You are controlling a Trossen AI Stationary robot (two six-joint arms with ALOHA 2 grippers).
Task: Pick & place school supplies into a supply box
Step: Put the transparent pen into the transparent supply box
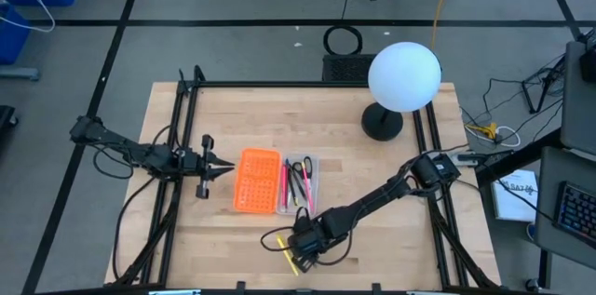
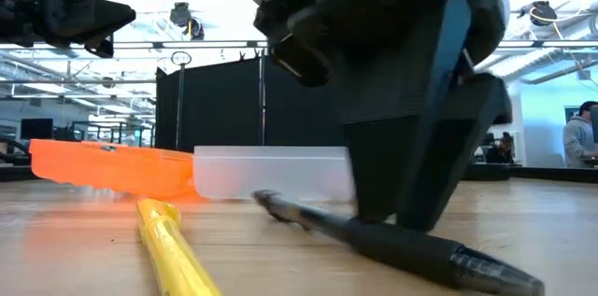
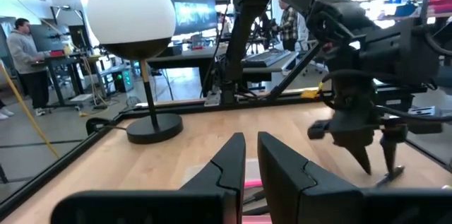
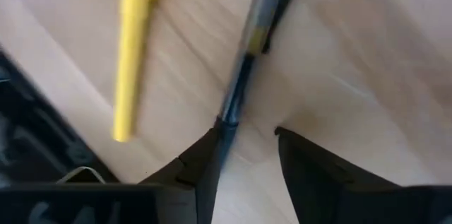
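The right gripper is lowered onto the table at 6 o'clock of the supply box, fingers parted, one touching a black pen; nothing is grasped. A yellow pen lies just beside it. The left gripper is held at 9 o'clock of the box, fingers nearly closed, empty.

High view looked straight down on the table. Low view sat at tabletop level, very near the yellow pen, shared with the right wrist view, close above it. Left wrist faced the lamp.
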